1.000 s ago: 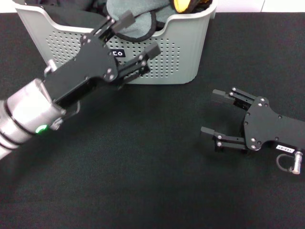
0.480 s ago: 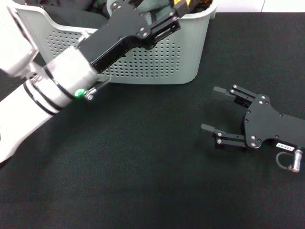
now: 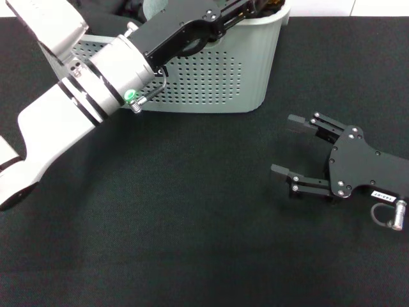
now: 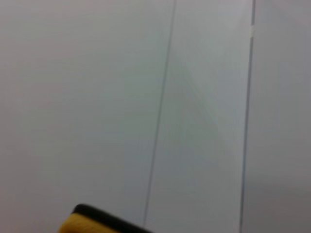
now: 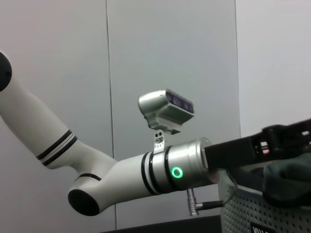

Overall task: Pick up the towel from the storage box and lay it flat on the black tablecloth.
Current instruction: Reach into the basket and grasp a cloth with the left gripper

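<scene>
Currently, per item:
left gripper [image 3: 246, 7]: reaching over the near rim into the storage box, at the top edge of the head view; fingertips run out of sight there, cannot tell if spread or closed on anything.
left arm [image 3: 83, 96]: white with a black wrist, stretched diagonally across the front wall of the box; green ring light on at the wrist.
right gripper [image 3: 291, 146]: well above the black tablecloth, right of the box and well apart from it; fingers spread wide, nothing between them.
towel [image 3: 156, 6]: inside the box, only a grey bit visible behind the left wrist; a yellow-orange corner with black hem [image 4: 92, 223] shows in the left wrist view.
storage box [image 3: 236, 70]: light grey, perforated front, standing at the far side of the cloth.
black tablecloth [image 3: 192, 224]: flat, covers the whole work area.
right wrist view: left arm with green light and the box's perforated wall [image 5: 257, 213] at the edge.
</scene>
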Action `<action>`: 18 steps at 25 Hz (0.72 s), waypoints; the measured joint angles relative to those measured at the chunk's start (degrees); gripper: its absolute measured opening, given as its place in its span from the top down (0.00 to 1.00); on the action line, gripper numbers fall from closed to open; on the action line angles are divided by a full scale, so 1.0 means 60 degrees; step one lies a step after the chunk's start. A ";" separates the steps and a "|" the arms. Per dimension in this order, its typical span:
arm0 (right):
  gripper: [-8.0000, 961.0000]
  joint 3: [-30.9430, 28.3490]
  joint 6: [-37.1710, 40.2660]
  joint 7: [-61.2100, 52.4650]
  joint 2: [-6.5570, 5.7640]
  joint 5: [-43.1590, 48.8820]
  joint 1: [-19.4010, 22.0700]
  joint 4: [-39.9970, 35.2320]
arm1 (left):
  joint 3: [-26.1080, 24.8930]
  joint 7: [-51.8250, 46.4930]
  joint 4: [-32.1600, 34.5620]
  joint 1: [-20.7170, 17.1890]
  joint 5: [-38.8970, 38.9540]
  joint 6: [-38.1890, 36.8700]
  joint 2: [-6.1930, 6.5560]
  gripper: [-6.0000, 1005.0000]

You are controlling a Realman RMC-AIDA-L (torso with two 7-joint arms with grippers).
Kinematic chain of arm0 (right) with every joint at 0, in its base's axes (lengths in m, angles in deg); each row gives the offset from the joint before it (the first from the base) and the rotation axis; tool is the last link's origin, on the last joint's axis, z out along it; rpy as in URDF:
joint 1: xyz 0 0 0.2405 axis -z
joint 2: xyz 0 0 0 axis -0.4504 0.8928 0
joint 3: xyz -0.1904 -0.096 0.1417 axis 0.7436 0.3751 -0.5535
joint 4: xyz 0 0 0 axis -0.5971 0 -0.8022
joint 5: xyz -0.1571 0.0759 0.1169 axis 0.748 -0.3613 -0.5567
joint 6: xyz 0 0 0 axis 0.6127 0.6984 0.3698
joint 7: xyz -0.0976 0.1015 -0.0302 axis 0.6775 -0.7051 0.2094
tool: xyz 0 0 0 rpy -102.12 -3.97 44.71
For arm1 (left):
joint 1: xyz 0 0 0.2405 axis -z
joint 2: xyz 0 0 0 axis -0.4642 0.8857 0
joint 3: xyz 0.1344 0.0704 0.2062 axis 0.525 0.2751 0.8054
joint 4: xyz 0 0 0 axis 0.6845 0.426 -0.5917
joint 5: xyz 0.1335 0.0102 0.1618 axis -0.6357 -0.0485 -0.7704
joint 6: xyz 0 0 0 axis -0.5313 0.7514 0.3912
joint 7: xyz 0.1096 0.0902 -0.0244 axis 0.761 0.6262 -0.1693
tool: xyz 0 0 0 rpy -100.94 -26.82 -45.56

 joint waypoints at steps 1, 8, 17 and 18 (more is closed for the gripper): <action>0.09 0.0000 0.0002 0.0003 0.0001 0.0001 0.0011 0.0003 | 0.0000 -0.0004 0.0000 0.0028 0.0052 0.0166 0.0000 0.17; 0.09 0.0001 0.0149 0.0076 0.0015 0.0000 -0.0021 0.0093 | 0.0003 -0.0004 -0.0008 0.0091 0.0098 0.0984 0.0000 0.17; 0.09 0.0000 0.0291 0.0099 0.0016 -0.0015 0.0020 0.0107 | 0.0062 -0.0851 0.0142 0.0120 0.0023 0.0991 0.0000 0.18; 0.09 0.0000 0.0315 0.0099 0.0015 -0.0016 0.0022 0.0118 | 0.0065 -0.0926 0.0142 0.0120 0.0015 0.0990 0.0000 0.18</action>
